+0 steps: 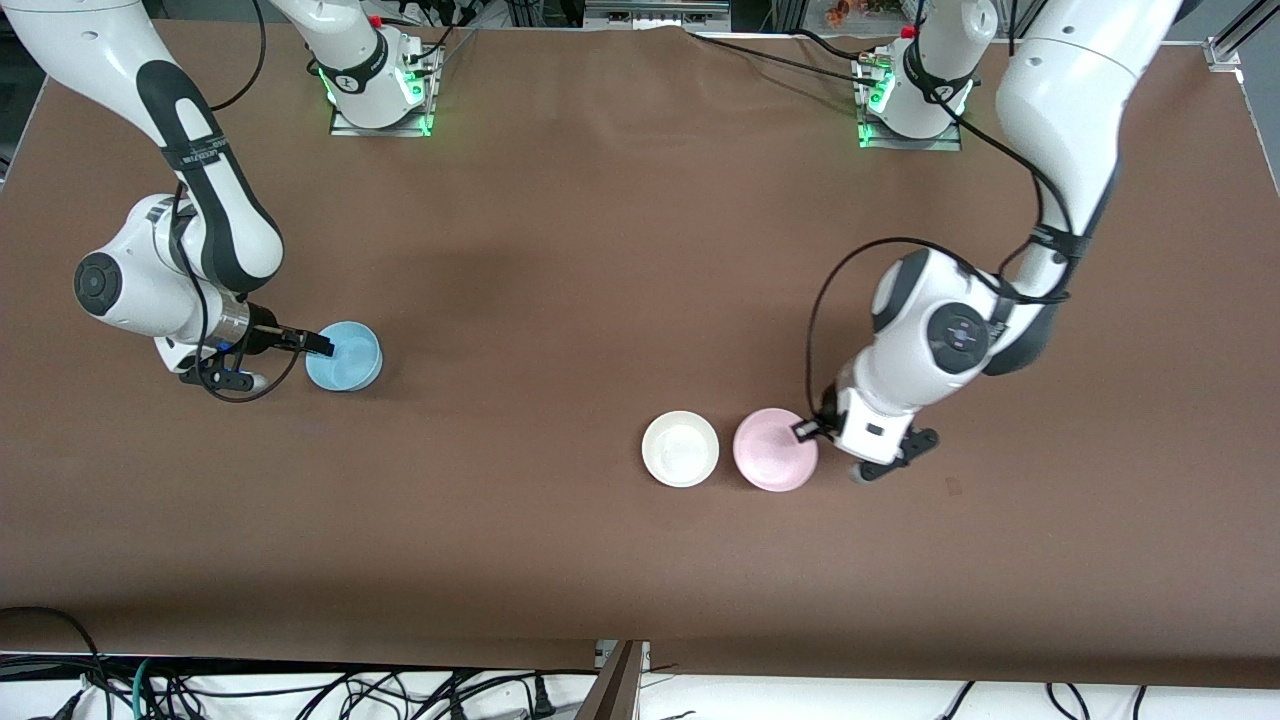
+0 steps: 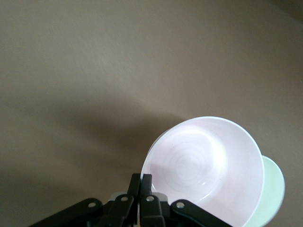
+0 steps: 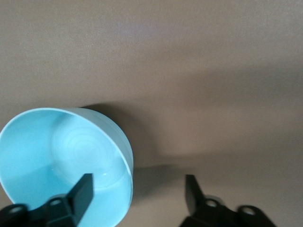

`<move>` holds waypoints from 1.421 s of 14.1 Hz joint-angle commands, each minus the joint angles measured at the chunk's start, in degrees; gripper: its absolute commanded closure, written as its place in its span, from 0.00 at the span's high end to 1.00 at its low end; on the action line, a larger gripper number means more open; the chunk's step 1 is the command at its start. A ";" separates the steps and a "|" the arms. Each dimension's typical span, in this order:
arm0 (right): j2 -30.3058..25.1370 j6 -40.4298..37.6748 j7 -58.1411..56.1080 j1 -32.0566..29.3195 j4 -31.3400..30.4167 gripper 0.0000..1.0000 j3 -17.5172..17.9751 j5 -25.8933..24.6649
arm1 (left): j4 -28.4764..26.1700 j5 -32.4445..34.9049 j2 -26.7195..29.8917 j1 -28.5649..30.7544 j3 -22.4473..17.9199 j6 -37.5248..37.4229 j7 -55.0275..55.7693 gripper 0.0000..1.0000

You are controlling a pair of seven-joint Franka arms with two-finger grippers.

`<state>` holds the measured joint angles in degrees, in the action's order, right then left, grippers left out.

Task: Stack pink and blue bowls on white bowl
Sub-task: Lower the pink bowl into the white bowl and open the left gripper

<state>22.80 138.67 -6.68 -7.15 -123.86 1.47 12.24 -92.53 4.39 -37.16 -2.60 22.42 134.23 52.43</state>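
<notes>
**Front view: each arm is at a bowl's rim, and the white bowl sits right beside the pink one**

Front view first: the left gripper (image 1: pixel 812 428) holds the pink bowl (image 1: pixel 775 450) up off the table, at the edge facing the left arm's end of the table. Its wrist view shows the fingers (image 2: pixel 140 189) pinched together on the rim of the pink bowl (image 2: pixel 203 165), so that one looks gripped. The white bowl (image 1: pixel 680 449) sits on the table (image 1: pixel 600 250) just beside the pink one, on the side toward the right arm's end, about level with it in the picture. That's the relation that matters: the target lies straight across the pink bowl from the left gripper, a short hop away. I'd guess a small carry over the white rim does it.

Well apart, toward the right arm's end, the right gripper (image 1: pixel 322 346) is at the blue bowl (image 1: pixel 344 356). In its wrist view the fingers (image 3: pixel 83 191) stand apart, one inside the blue bowl (image 3: pixel 61 156) and the other outside the wall, straddling the rim, not yet clamped. That bowl has much the longer trip to the stack, so the left arm is clearly the nearer one, and pink looks set to go on first.
</notes>
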 commanded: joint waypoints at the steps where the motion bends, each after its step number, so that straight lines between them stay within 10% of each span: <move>1: -1.00 1.34 -1.76 -0.68 -1.73 0.51 0.47 1.73 | -0.37 1.15 1.21 -4.32 -0.53 -0.03 6.70 0.00; 6: -0.91 0.99 -1.76 -0.68 -1.73 0.02 0.47 1.73 | -0.37 1.15 0.60 -8.29 -0.71 2.95 13.56 0.00; 20: -1.44 -20.61 -1.06 -0.24 15.21 0.00 1.08 1.91 | 1.12 8.09 -3.45 -11.37 -3.08 10.70 20.78 0.00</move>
<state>21.21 121.50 -7.12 -7.15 -111.65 1.86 13.09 -92.63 10.99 -40.19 -12.80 20.22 144.57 71.59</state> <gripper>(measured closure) 0.982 0.974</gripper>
